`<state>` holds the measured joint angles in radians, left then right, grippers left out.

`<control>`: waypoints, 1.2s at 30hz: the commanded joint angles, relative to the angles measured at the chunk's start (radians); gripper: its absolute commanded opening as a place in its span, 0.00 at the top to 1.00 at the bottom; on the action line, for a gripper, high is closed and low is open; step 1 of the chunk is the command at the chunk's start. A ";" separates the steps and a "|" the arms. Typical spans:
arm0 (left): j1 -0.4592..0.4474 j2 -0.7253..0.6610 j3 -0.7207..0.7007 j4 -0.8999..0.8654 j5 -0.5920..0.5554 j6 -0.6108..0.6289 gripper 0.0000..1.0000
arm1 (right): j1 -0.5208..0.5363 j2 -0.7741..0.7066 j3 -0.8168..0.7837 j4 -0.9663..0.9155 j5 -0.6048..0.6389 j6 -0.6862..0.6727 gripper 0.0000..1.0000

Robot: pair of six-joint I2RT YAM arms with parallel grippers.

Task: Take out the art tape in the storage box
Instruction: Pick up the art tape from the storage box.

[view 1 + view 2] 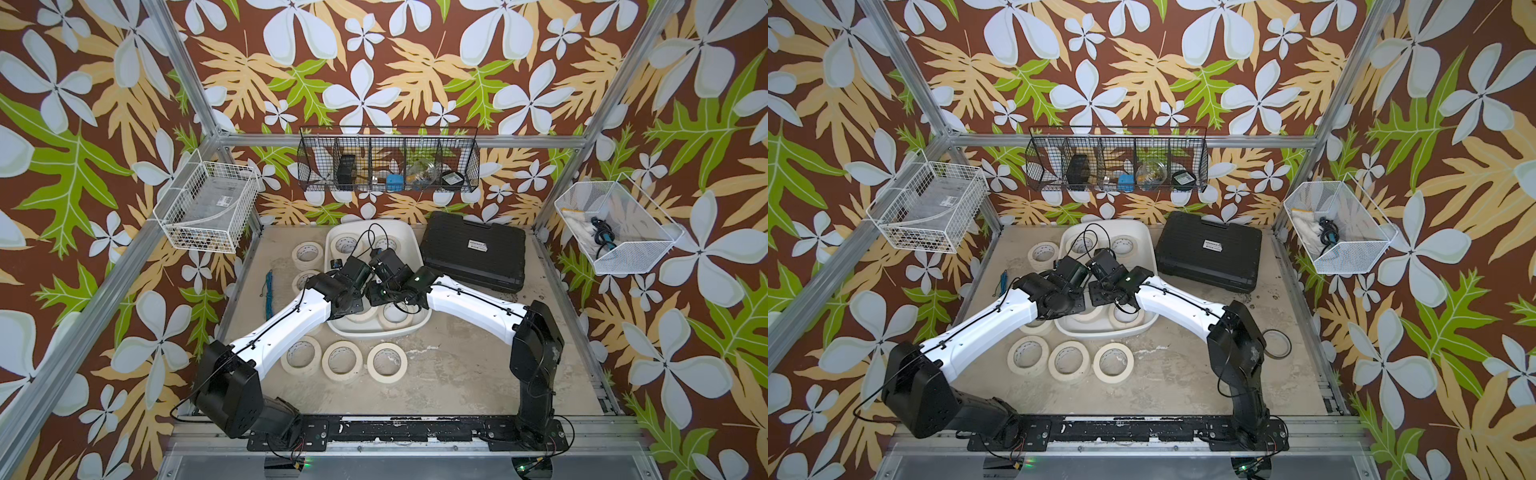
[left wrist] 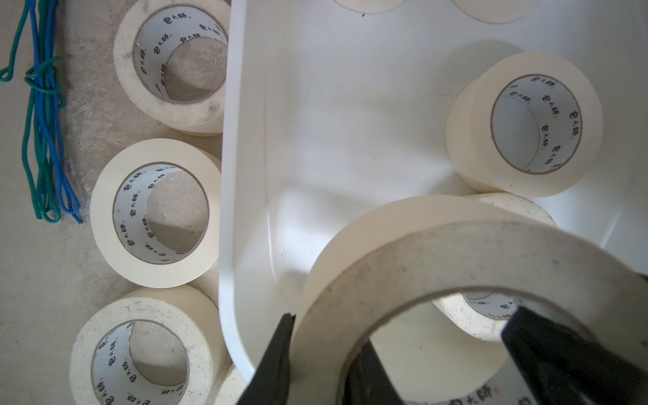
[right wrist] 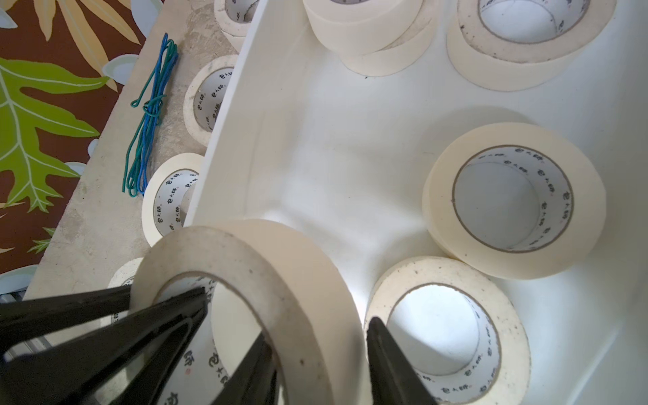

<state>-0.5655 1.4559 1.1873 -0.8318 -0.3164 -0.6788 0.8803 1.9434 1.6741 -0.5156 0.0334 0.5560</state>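
Held roll (image 2: 438,252) of art tape hangs over the storage box (image 1: 405,227) near its left wall, and the box sits mid-bench toward the far edge. The left gripper (image 2: 326,336) is clamped tight on one side of the ring's wall; the right gripper (image 3: 319,329) straddles the opposite side with narrow jaws, can't tell if it pinches. Risk: with two arms on one roll, mismatched pull could twist it loose onto the rolls inside (image 3: 438,200), fingers could clash, or a low carry could clip the rim. Cores (image 2: 557,115) read 包大師 repeated; black case (image 1: 473,253) label is too small to read.
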 commanded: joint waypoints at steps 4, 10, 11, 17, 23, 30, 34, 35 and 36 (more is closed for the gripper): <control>-0.002 -0.003 -0.001 0.012 0.003 0.002 0.88 | 0.015 0.032 0.027 -0.044 0.099 -0.017 0.65; -0.003 -0.012 -0.006 0.030 0.032 0.002 0.82 | 0.019 0.042 0.035 -0.052 0.099 -0.021 0.81; -0.003 -0.014 -0.008 0.032 0.037 0.002 0.79 | 0.019 0.040 0.035 -0.052 0.101 -0.022 0.84; -0.003 -0.041 -0.018 0.068 0.071 0.004 0.56 | 0.019 0.020 0.030 -0.056 0.111 -0.033 0.94; -0.002 -0.119 -0.012 0.098 0.066 -0.004 0.45 | 0.014 0.006 0.032 -0.080 0.128 -0.045 0.96; -0.001 -0.243 -0.013 0.133 0.010 -0.002 0.39 | -0.044 -0.063 0.027 -0.129 0.138 -0.067 0.97; -0.001 -0.293 -0.030 0.148 -0.027 0.004 0.36 | -0.113 -0.155 -0.017 -0.144 0.139 -0.088 0.97; 0.000 -0.297 -0.031 0.148 -0.031 0.005 0.35 | -0.139 -0.184 -0.037 -0.145 0.136 -0.093 0.97; 0.001 -0.296 -0.033 0.148 -0.032 0.009 0.35 | -0.165 -0.213 -0.060 -0.147 0.134 -0.097 0.97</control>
<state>-0.5667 1.1645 1.1606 -0.7033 -0.3145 -0.6785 0.7574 1.7817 1.6455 -0.6556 0.1543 0.4820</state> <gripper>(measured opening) 0.651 0.229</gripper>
